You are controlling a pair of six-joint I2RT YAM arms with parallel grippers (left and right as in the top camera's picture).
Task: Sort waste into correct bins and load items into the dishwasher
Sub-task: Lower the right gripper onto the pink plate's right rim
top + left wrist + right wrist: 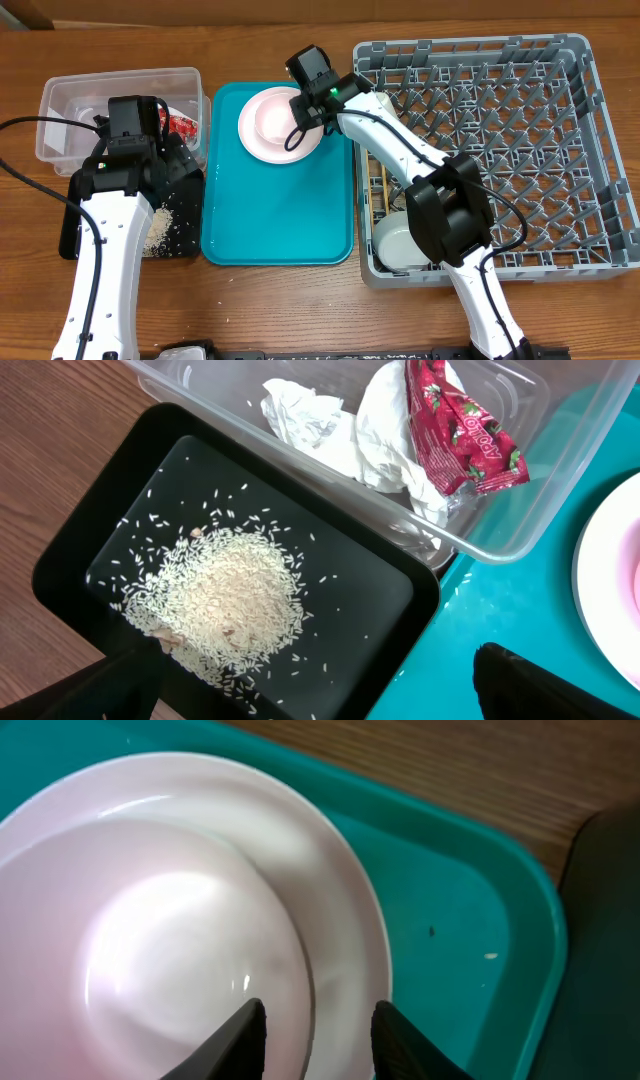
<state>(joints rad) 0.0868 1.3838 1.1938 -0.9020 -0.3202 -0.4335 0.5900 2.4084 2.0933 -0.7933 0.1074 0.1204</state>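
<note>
Pink bowl rests on the pale pink plate in the teal tray, its rim between the half-parted jaws of the right gripper; whether they clamp it is unclear; left gripper gapes wide, farther away

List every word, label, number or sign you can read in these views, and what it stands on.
Small red printed snack wrapper, lying in the clear rectangular plastic tub: white lettering, too creased and tilted to read.
No text shows on the shallow black rectangular tray, the teal serving tray or the grey plastic dish rack.
</note>
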